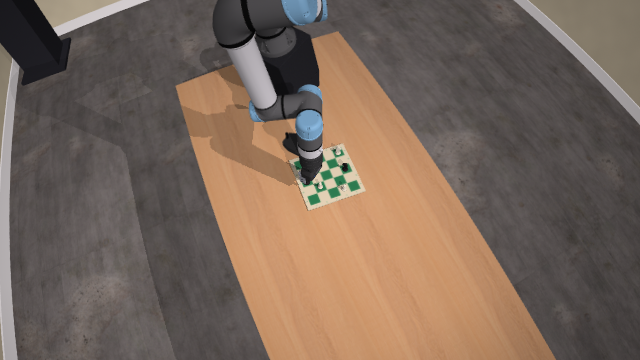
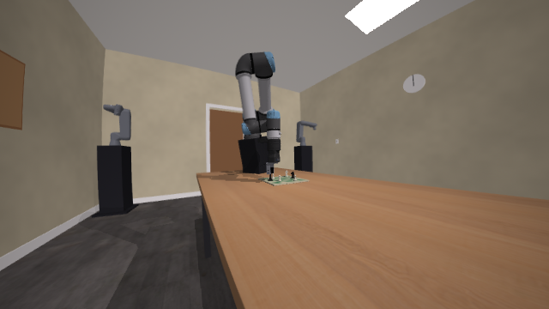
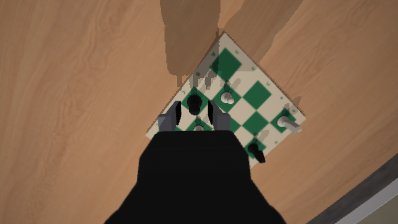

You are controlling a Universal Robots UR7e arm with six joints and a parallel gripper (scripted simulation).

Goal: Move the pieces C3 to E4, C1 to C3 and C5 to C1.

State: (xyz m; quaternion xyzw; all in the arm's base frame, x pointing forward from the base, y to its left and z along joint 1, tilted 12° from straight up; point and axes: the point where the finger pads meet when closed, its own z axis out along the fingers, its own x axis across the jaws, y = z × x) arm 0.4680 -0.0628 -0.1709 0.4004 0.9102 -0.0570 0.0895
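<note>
My gripper (image 1: 305,178) (image 2: 270,170) (image 3: 194,108) is open over the left edge of the board (image 1: 336,199) (image 3: 242,57) in the top view. A black piece (image 3: 194,103) (image 2: 270,177) stands between its spread fingers, seemingly on C1, with a gap on both sides in the wrist view. Another black piece (image 1: 345,167) (image 3: 256,151) stands on the opposite edge, seemingly C5. A white piece (image 1: 343,188) (image 2: 295,178) stands seemingly on E4 and is hidden in the wrist view. The centre square C3 shows no piece. The edge letters are too small to read.
Close to the gripper, one white piece (image 3: 227,97) stands beside the right finger and another (image 1: 320,185) (image 3: 199,128) is partly under the gripper body. A white piece (image 1: 338,150) (image 3: 287,122) stands on a corner square. The board lies on the wooden table (image 1: 380,260).
</note>
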